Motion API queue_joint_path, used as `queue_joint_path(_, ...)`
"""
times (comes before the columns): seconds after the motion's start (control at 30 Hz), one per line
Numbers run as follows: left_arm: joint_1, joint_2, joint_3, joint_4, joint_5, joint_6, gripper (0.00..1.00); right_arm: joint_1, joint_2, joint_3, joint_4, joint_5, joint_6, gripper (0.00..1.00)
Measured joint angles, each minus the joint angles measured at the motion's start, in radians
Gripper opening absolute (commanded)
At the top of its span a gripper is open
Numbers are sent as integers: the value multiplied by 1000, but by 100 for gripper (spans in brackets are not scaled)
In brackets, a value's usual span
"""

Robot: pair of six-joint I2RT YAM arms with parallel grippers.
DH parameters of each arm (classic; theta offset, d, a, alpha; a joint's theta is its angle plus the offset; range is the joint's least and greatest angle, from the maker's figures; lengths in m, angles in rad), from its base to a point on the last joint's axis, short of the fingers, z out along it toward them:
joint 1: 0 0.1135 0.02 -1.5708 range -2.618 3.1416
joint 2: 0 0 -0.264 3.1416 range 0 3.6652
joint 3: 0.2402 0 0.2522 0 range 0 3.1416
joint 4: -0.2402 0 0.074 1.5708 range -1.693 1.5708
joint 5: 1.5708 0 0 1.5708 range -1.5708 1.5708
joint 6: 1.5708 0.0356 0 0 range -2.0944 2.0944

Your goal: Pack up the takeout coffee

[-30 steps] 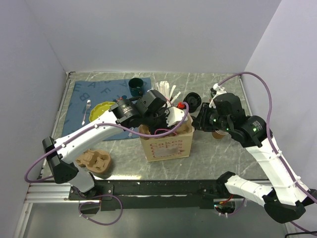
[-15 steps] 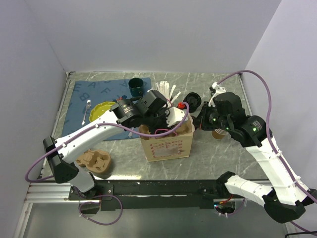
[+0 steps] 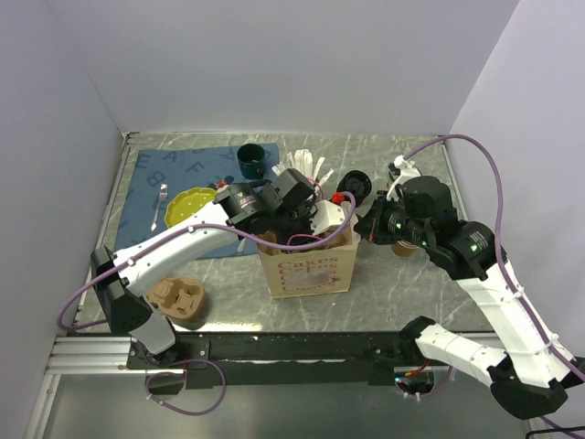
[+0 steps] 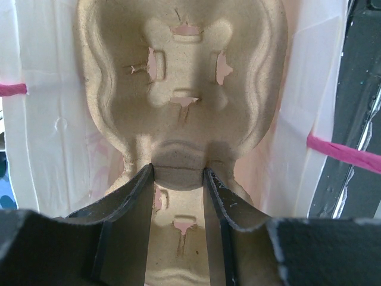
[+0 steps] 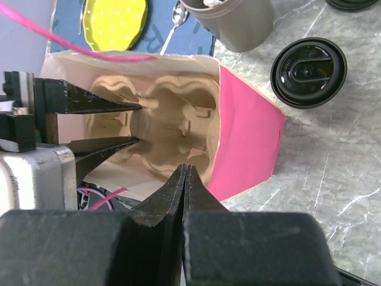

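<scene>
A tan moulded cup carrier (image 4: 178,89) sits inside the pink-and-white paper bag (image 3: 311,270). My left gripper (image 4: 178,170) reaches down into the bag, shut on the carrier's middle ridge. Its fingers (image 5: 101,104) also show in the right wrist view, over the carrier (image 5: 172,119). My right gripper (image 5: 186,168) is pressed shut at the bag's right rim (image 5: 244,143), holding nothing. The takeout coffee shows as a round black lid (image 5: 308,72) on the table right of the bag (image 3: 356,183). The cup under it is hidden.
A second cup carrier (image 3: 176,300) lies at the front left. A blue mat holds a yellow plate (image 3: 187,201), a spoon and a dark cup (image 3: 251,160). A grey holder of white utensils (image 5: 232,24) stands behind the bag. A tan cup (image 3: 402,247) sits under my right arm.
My left arm has shifted a little to the right and further into the bag with the carrier. The right gripper has stayed at the bag's rim.
</scene>
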Motion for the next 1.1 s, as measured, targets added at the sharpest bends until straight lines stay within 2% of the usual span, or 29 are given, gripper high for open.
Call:
queue_joint_path(0.07, 0, 0, 0, 0, -3, 0, 34, 0, 1, -2, -2, 4, 0, 3)
queue_joint_path(0.1, 0, 0, 0, -1, -5, 0, 34, 0, 1, -2, -2, 8, -1, 15)
queue_joint_path(0.2, -1, 0, 0, -2, -6, 0, 34, 0, 2, 4, -15, 32, -1, 27)
queue_joint_path(0.3, -2, 0, 0, -2, -6, 0, 34, 0, 14, 32, -36, 67, -4, 33)
queue_joint_path(0.53, -4, 0, 0, -2, -6, 0, 34, 0, 24, 40, -44, 87, -3, 34)
queue_joint_path(0.63, -5, 0, 0, -2, -6, 0, 34, 0, 28, 40, -45, 85, 0, 32)
queue_joint_path(0.73, -6, 0, 0, -2, -6, 0, 34, 0, 37, 40, -45, 82, 0, 24)
queue_joint_path(0.87, -6, 0, 0, -2, -6, 0, 34, 0, 59, 40, -47, 82, -3, 0)
queue_joint_path(1.1, -8, 5, 0, -2, -7, 0, 34, 0, 76, 40, -50, 84, -9, 0)
